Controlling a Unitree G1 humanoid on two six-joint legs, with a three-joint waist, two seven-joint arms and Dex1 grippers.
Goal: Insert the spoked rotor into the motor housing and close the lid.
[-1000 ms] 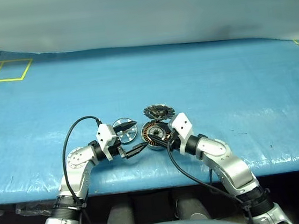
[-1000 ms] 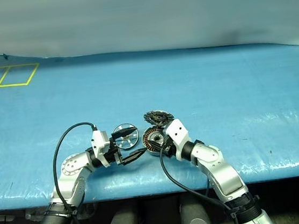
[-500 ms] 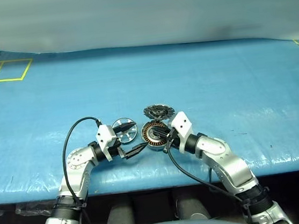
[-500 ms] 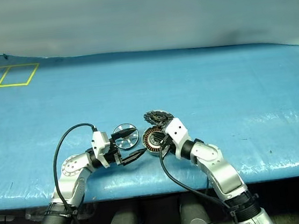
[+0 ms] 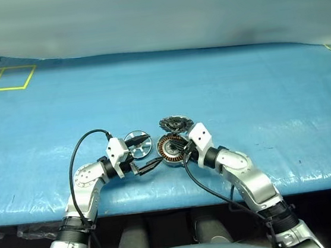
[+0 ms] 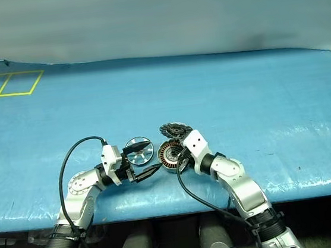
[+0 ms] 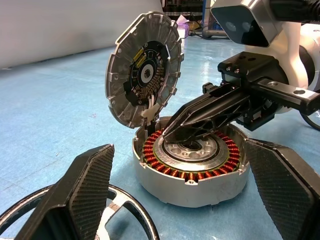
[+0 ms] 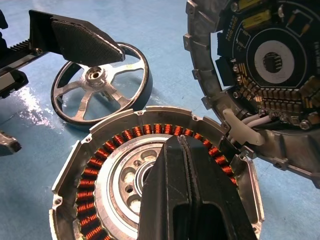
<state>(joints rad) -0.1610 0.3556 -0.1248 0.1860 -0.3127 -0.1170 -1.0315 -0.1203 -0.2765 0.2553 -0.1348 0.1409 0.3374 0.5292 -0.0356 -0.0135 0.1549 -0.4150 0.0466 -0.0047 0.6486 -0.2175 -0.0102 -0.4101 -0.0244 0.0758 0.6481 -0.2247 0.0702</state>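
Our right gripper (image 8: 187,165), pressed shut and empty, hovers over the housing (image 7: 192,172); the lid (image 7: 145,70) stands raised. Our left gripper (image 5: 146,152) gapes wide, empty, one finger over the rotor (image 8: 100,87).

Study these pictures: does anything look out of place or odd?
One thing: the right tool, shut and empty, rests its tip over the motor housing centre, where the spoked rotor should go. The rotor lies beside it; the lid stands open.
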